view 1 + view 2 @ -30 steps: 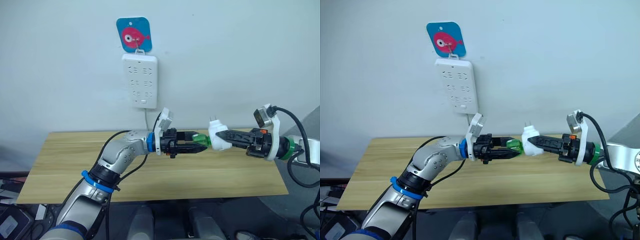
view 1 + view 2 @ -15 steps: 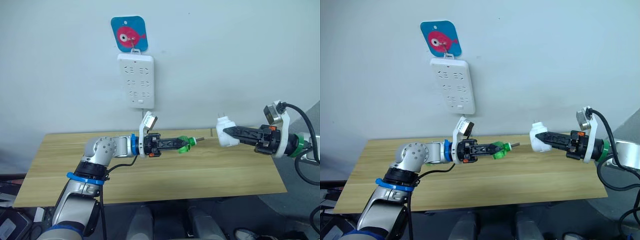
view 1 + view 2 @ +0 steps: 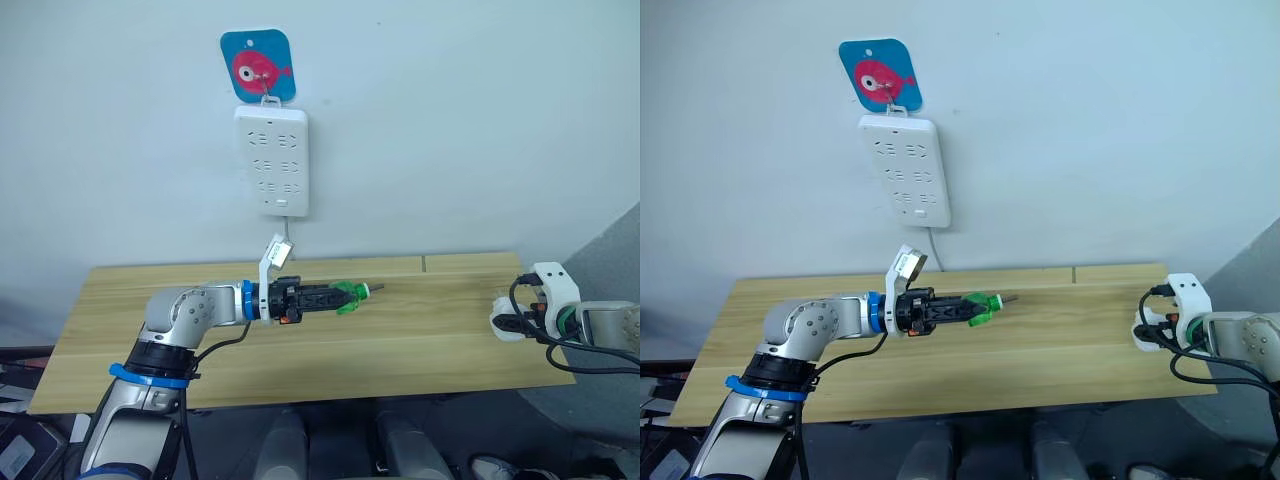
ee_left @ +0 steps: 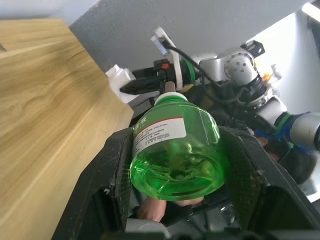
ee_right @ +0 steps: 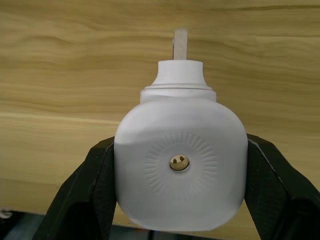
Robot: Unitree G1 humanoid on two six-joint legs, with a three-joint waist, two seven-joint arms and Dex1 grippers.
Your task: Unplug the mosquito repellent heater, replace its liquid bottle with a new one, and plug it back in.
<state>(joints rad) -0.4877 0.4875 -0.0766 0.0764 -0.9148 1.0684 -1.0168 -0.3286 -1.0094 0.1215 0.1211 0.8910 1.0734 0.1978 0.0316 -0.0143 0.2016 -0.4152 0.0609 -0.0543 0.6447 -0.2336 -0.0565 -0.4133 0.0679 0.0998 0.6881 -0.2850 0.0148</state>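
The left end effector (image 4: 175, 200) clamps the green bottle (image 4: 176, 152), the right end effector (image 5: 180, 200) the heater (image 5: 180, 165), prongs showing.

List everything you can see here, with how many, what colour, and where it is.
Table: one, light wood, against the wall.
Power strip: one, white, hanging on the wall above the table.
Fish tag: one, blue with a pink fish, on the wall above the power strip.
Liquid bottle: one, green, held over the table's middle.
Mosquito repellent heater: one, white, at the table's right edge.
Left hand: black fingers, shut on the liquid bottle.
Right hand: black fingers, shut on the mosquito repellent heater.
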